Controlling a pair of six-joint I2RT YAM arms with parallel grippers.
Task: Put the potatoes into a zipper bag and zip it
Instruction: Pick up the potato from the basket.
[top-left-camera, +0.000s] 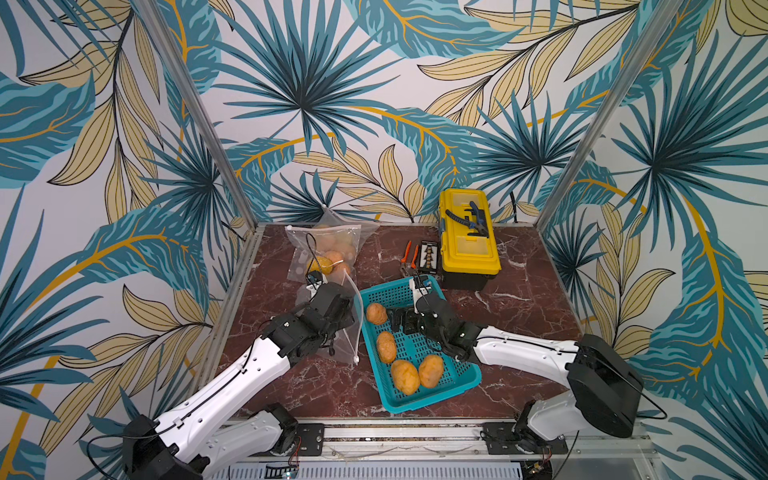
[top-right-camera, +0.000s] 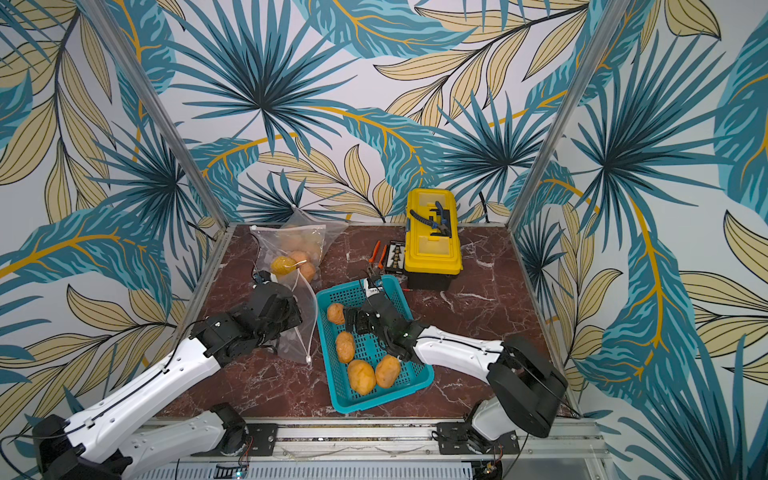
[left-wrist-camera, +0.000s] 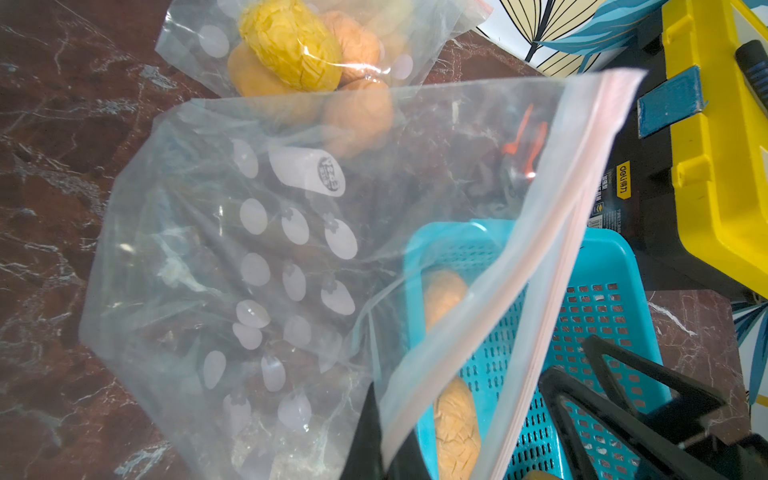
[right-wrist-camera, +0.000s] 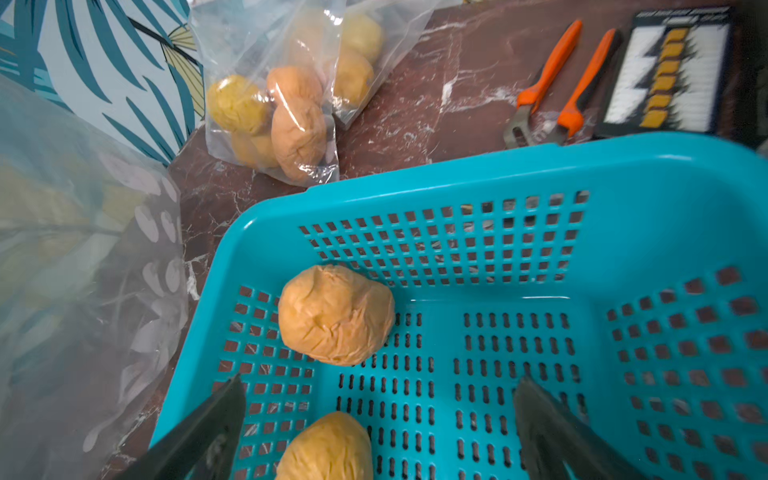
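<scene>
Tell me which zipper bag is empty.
The clear bag pinched in the left pincer, beside the teal basket: nothing shows inside it. The bags at the back wall hold potatoes.

- We see a red-brown marbled table (top-left-camera: 519, 332).
- A full bag (top-left-camera: 328, 249) lies on it at the far left.
- A yellow toolbox (top-left-camera: 469, 245) stands at the far right.
- Between them lie orange pliers (top-left-camera: 409, 255) and, just right of those, a bit case (top-left-camera: 429, 255).
- A teal basket (top-left-camera: 436, 397) sits mid-table, nearer us.
- Just left of it is an empty bag (top-left-camera: 347, 345); we cannot tell whether it rests on the table.
</scene>
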